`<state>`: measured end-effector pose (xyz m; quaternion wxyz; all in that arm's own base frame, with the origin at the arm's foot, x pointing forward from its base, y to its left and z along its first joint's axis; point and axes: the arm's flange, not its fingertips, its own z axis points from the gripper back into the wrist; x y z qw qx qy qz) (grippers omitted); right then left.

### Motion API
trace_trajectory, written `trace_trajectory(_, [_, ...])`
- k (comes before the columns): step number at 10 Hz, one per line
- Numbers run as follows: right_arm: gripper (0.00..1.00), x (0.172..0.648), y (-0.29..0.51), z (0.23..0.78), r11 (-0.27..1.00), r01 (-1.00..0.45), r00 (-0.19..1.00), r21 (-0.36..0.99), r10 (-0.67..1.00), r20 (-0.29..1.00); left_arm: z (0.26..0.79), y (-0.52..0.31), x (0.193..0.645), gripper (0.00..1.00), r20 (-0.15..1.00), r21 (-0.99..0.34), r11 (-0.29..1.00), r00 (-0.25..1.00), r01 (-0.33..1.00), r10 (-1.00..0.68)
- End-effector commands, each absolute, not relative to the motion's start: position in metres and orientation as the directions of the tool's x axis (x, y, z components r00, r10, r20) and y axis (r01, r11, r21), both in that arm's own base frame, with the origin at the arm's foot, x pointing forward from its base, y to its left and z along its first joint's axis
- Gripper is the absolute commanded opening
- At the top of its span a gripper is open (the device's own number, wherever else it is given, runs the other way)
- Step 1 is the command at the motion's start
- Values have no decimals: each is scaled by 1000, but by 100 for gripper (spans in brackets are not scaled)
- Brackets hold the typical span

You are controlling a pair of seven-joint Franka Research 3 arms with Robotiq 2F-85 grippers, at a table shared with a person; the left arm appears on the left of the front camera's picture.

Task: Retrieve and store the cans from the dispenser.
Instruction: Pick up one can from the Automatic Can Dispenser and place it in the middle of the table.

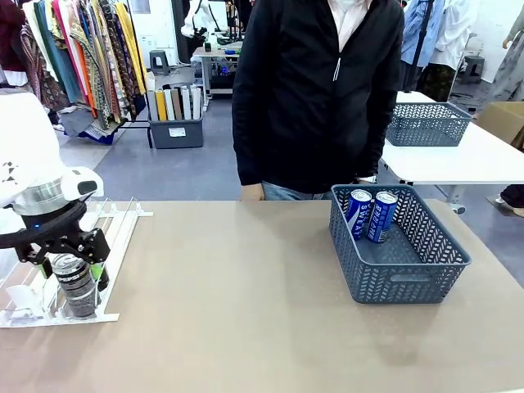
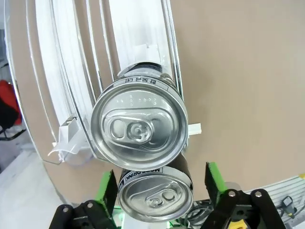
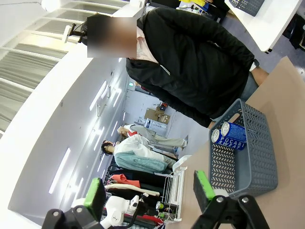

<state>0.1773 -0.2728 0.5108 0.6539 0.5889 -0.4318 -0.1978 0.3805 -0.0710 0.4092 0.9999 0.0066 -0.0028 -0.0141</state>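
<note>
Right now the pick is in hand: the left gripper (image 1: 75,274) hangs over the low end of the dispenser (image 1: 123,219) at the left side of the table (image 1: 246,319), its jaws open and straddling a dark can (image 2: 155,196). In the left wrist view a green pad (image 2: 107,187) sits on each side of the silver top with a sliver of gap on both sides, so nothing is gripped yet. A second can (image 2: 138,129) stands just behind it in the same lane, touching or nearly so. Both are upright, tops toward the wrist camera, long axis vertical and roughly in line with the gripper, so the pads would meet the round side wall.

The next move, as I judge it, calls for closing squarely on the body, then lifting straight up — clear of the rails and without dragging the neighbour — before crossing to the grey basket (image 1: 401,282). There, 2 blue cans (image 1: 358,211) already lean against the far wall, tops up. The right gripper (image 3: 148,191) is open and holds nothing.
</note>
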Motion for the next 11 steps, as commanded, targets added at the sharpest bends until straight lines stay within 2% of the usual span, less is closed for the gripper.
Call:
trace_trajectory(1, [100, 181, -273, 513, 232, -285, 529, 930, -771, 354, 410, -70, 385, 15, 25, 24, 1000, 1000, 0, -1])
trace_trajectory(2, [100, 181, -273, 513, 232, -285, 529, 930, -771, 354, 410, -70, 385, 0, 29, 25, 1000, 1000, 1, -2])
trace_trajectory(8, [100, 181, -273, 513, 232, -285, 529, 930, -771, 354, 422, -72, 383, 0, 50, 12, 1000, 999, 21, -21])
trace_trajectory(11, [100, 181, -273, 513, 232, -285, 529, 930, -771, 354, 518, -84, 340, 0, 180, -17, 996, 980, 89, -84])
